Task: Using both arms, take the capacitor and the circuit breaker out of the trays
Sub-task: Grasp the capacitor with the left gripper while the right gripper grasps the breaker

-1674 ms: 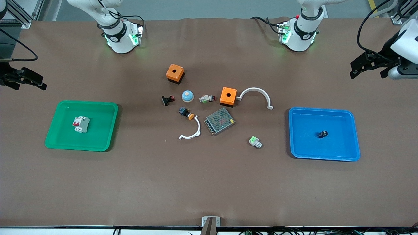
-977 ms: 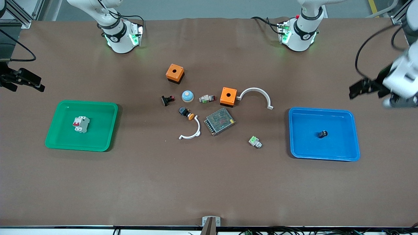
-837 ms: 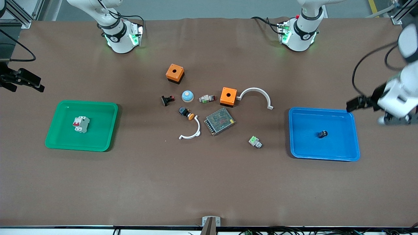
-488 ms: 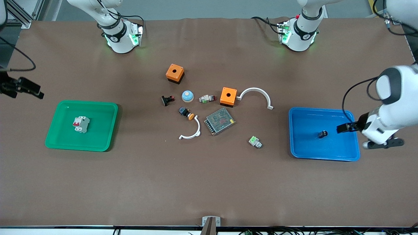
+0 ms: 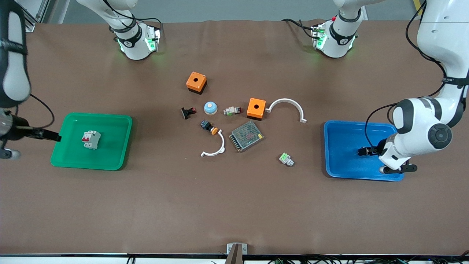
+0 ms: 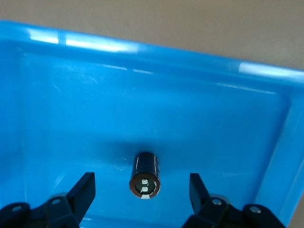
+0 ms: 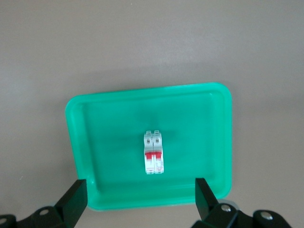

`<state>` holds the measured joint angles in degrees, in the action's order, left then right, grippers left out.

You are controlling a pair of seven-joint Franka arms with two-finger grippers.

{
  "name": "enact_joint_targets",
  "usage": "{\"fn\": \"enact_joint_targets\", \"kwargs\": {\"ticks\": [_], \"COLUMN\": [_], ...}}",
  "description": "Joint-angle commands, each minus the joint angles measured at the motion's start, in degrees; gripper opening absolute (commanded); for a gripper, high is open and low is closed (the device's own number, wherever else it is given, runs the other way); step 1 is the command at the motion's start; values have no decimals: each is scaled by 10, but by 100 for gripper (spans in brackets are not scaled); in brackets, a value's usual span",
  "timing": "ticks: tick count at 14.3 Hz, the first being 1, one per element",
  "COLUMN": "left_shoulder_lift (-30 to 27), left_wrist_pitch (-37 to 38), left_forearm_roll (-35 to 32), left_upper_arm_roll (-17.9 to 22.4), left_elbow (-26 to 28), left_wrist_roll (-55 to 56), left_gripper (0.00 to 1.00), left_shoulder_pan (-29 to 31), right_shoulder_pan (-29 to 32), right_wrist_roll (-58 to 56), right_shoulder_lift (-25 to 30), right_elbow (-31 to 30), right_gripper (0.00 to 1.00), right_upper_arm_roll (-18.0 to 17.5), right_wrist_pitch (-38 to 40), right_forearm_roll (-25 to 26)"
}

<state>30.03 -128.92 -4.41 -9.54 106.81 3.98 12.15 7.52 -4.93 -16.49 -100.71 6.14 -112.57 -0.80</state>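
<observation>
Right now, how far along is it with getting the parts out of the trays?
Nothing is out yet. The capacitor lies in the blue tray and the breaker in the green tray. In hand: the left hand is coming down over the blue tray, fingers open above the capacitor. The right hand hangs open at the green tray's edge, short of the breaker. Left: both grasps and both lifts out.

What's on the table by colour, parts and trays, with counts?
Orange boxes: 2
White curved clips: 2
Green: 1, green tray
Blue: 1, blue tray
Grey: 2, circuit breaker, mesh power supply
Black: 1, capacitor
Mixed small parts: 5
Total: 14
</observation>
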Motion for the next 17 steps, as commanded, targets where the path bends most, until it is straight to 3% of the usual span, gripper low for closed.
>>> {"fn": "enact_joint_targets", "kwargs": {"ticks": [1, 3, 5, 8, 10, 12, 13, 14, 15, 16, 17], "left_shoulder_lift": [10, 16, 23, 25, 27, 26, 18, 7, -8, -22, -35], "left_wrist_pitch": [-6, -6, -6, -6, -6, -6, -3, 0, 10, 32, 56], "left_forearm_roll": [-14, -14, -14, -14, -14, -16, -16, -16, -15, -15, -15], "left_upper_arm_roll": [-2, -2, -2, -2, -2, -3, -7, -14, -32, -49, -65], "left_elbow": [6, 7, 6, 5, 5, 4, 2, 1, 0, 0, -1], "left_wrist_roll": [2, 3, 2, 2, -1, -3, -3, 2, 8, 18, 44], "left_gripper": [71, 58, 52, 43, 26, 2, 0, 0, 0, 0, 0], "left_shoulder_pan": [2, 1, 2, 1, 1, -4, -6, -6, -6, -6, -6], "right_shoulder_pan": [6, 5, 7, 10, 13, 17, 17, 17, 18, 19, 18], "right_wrist_roll": [-1, -10, -25, -26, -26, -26, -26, -32, -39, -41, -43], "right_shoulder_lift": [17, 17, 8, -25, -42, -47, -46, -46, -46, -46, -45], "right_elbow": [-120, -197, -252, -280, -281, -281, -280, -280, -280, -279, -276], "right_gripper": [100, 100, 100, 100, 99, 92, 81, 51, 14, 0, 0], "right_upper_arm_roll": [-7, -7, -7, -8, -8, -8, -8, -8, -8, -8, -8], "right_wrist_pitch": [-120, -224, -321, -370, -373, -371, -367, -365, -366, -365, -364], "right_forearm_roll": [-5, -5, -5, -6, -6, -6, -6, -6, -6, -6, -6]}}
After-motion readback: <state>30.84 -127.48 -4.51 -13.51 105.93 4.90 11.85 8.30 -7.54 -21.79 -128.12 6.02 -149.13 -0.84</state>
